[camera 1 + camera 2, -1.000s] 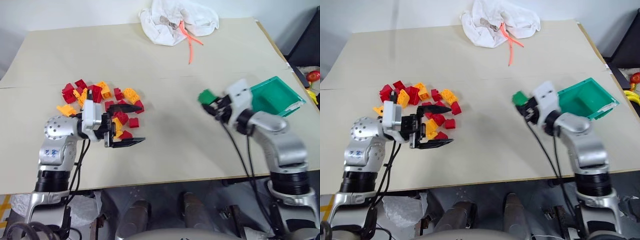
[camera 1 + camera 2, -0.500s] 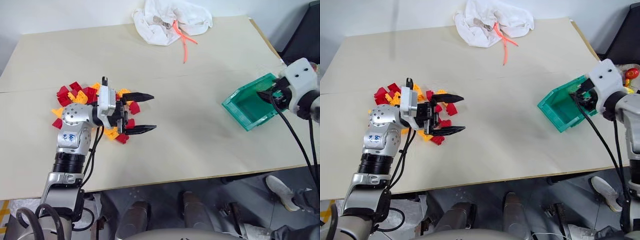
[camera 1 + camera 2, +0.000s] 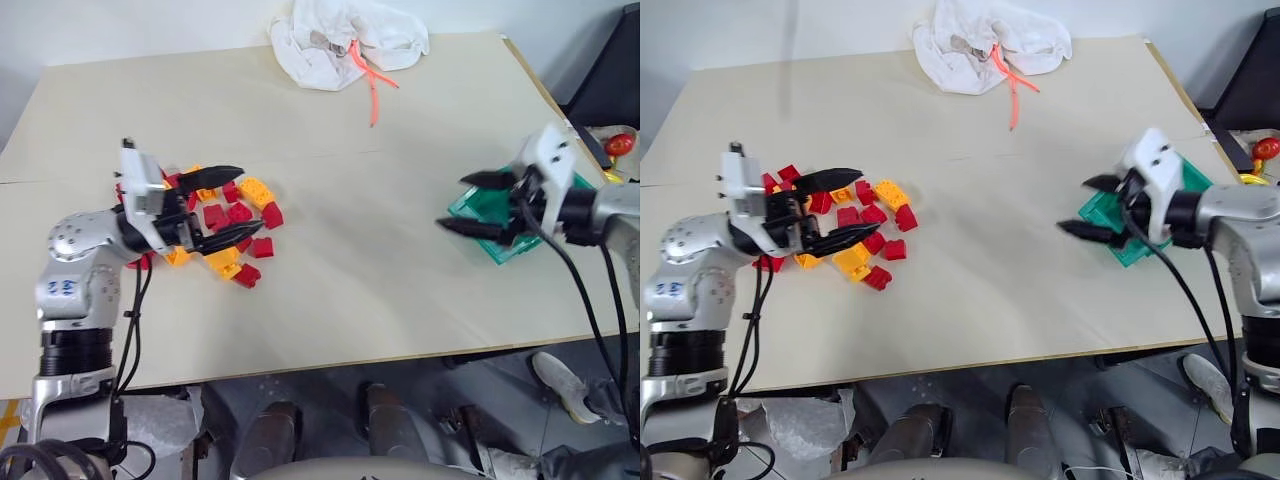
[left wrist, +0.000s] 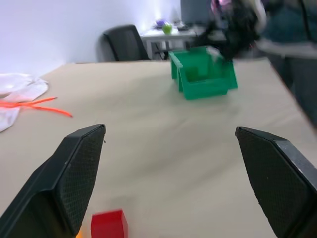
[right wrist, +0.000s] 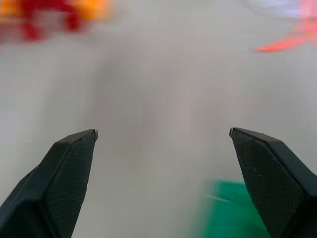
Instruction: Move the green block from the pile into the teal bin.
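The right hand (image 3: 478,204) hangs with its fingers spread wide and nothing between them, just at the near-left corner of the teal bin (image 3: 495,240), pointing left across the worktop (image 3: 360,280). The green block cannot be made out; judging by the empty fingers, it probably lies inside the bin, hidden behind that hand. The left hand (image 3: 228,206) is open too, hovering over the pile (image 3: 235,215), well apart from the bin.

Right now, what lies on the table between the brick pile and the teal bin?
Nothing: the head views show bare tabletop between the pile and the teal bin. The right pincer, open and empty, hangs over the bin's near edge.
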Controlling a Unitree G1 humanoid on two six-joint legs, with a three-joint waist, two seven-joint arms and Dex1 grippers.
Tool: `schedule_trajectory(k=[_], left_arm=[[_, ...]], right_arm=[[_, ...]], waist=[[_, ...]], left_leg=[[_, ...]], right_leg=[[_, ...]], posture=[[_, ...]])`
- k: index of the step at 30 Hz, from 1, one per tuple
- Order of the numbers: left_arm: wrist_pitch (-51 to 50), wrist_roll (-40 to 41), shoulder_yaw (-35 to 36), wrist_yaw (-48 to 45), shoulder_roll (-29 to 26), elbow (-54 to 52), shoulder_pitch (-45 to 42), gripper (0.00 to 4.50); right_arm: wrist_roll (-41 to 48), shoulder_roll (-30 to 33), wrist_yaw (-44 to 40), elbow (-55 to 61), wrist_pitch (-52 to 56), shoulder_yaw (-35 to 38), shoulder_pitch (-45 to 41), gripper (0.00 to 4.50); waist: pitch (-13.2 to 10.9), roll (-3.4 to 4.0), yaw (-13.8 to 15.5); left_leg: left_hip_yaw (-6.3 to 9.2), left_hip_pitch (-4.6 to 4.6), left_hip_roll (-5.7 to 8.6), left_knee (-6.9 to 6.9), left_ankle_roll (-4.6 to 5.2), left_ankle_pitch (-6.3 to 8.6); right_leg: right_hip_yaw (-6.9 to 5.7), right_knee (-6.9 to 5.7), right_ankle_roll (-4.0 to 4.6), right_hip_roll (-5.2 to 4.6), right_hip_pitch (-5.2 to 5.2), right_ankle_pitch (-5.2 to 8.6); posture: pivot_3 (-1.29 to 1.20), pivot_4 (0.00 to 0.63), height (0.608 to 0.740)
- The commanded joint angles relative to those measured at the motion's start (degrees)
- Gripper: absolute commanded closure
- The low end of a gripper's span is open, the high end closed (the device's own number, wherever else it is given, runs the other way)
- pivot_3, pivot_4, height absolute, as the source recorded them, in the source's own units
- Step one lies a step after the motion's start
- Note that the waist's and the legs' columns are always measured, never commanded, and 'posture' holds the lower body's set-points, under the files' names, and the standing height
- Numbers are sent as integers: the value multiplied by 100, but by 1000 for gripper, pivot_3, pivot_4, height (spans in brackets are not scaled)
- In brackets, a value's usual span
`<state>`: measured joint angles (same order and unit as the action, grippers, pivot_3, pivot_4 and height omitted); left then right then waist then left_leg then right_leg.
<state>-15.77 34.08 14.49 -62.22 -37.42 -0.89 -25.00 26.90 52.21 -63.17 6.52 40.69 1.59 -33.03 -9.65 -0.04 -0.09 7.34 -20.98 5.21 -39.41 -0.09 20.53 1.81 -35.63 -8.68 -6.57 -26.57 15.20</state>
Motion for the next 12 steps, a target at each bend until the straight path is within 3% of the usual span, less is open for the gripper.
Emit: schedule_trajectory(k=[1,5,12], left_arm=[[-250,229,597,177,-289,-777,910,0],[-263,307,1285,219,-389,-1239,2215,0],[-41,262,1857,617,-247,-1655,2993,0]], right_arm=[[-71,-335,-801,-643,-890,-371,-198,36],[-385,-741,-1444,-1732,-2242,-559,-416,36],[-609,-1029,-1533,-2730,-2997,-414,-684,36]], waist=[[0,-2,-35],[-2,-6,-56],[-4,-7,31]], left_leg=[[-4,6,-3,4,2,1],[-15,16,-6,23,5,2],[-12,19,-3,20,5,2]], right_leg=[[3,3,1,2,4,-3],[11,6,2,3,5,-4],[8,16,6,0,13,-6]], posture=[[0,150,740],[0,150,740],[0,150,740]])
